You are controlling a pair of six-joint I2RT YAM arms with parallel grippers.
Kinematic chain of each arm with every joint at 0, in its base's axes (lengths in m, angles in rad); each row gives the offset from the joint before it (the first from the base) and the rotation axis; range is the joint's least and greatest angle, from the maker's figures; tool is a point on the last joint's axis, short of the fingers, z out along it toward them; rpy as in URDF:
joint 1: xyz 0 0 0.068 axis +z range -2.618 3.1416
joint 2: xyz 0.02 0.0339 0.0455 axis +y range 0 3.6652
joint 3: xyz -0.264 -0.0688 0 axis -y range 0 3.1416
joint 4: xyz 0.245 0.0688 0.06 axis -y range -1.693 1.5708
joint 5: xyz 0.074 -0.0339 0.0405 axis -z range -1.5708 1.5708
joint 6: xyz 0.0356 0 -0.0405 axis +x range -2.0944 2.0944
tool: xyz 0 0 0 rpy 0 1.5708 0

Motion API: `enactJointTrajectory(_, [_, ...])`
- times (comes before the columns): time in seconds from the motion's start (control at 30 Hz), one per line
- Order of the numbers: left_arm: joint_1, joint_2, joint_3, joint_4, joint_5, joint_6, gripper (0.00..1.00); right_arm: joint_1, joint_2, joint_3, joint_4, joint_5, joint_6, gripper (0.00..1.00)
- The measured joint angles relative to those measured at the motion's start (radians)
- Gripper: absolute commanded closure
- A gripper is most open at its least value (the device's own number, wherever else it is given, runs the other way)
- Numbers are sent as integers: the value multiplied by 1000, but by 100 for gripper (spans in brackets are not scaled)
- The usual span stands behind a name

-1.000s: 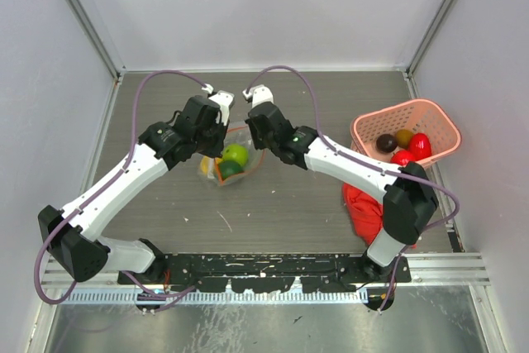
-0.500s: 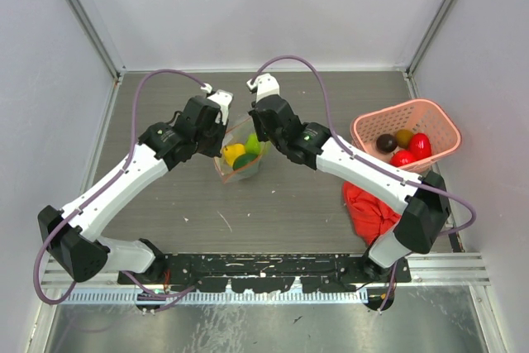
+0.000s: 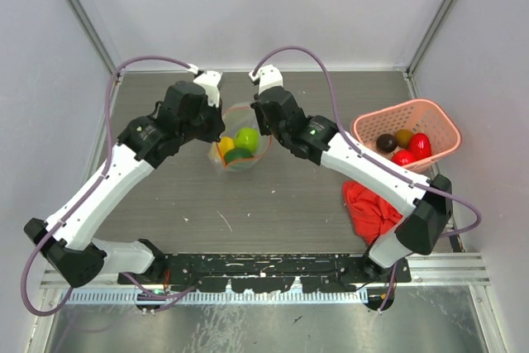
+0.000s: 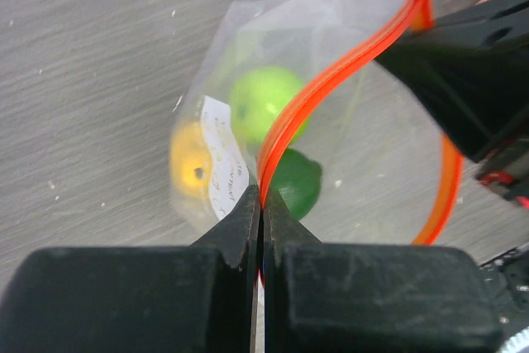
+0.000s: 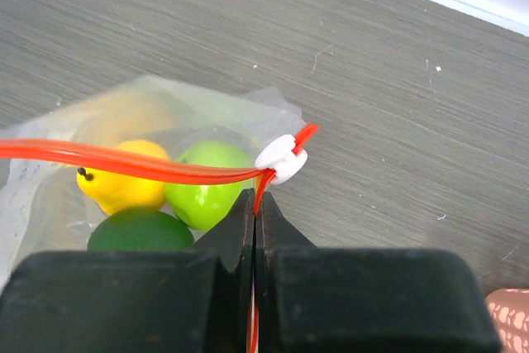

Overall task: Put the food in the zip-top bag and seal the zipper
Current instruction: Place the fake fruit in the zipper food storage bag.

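The clear zip-top bag hangs between my two grippers above the table, mouth open. Inside it lie a yellow fruit, a light green fruit and a dark green fruit. They also show in the left wrist view and in the right wrist view. My left gripper is shut on the red-orange zipper at the bag's left edge. My right gripper is shut on the zipper beside its white slider.
A pink lattice basket at the right holds a dark brown fruit, an orange one and red ones. A red cloth lies below it. Grey walls enclose the table.
Both grippers have lifted the bag and moved it toward the back. The bag now hangs with its mouth pulled wider, and the fruits have settled to its bottom.
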Motion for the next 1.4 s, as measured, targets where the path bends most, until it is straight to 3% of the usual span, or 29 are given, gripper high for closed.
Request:
enactJointTrajectory(0.17, [2, -21, 51, 40, 55, -19, 100, -2, -47, -7, 19, -11, 3, 100])
enactJointTrajectory(0.63, [5, 80, 59, -44, -61, 58, 100, -4, 0, -65, -6, 28, 38, 95])
enactJointTrajectory(0.97, [5, 80, -11, -37, -95, 102, 100, -5, 40, -64, -39, -11, 72, 72])
enactJointTrajectory(1.13, [5, 80, -21, -32, -101, 103, 100, -6, 40, -38, -110, -62, 77, 56])
enactJointTrajectory(1.4, [5, 78, -37, -29, -107, 103, 100, -52, -38, 6, -265, -161, 97, 41])
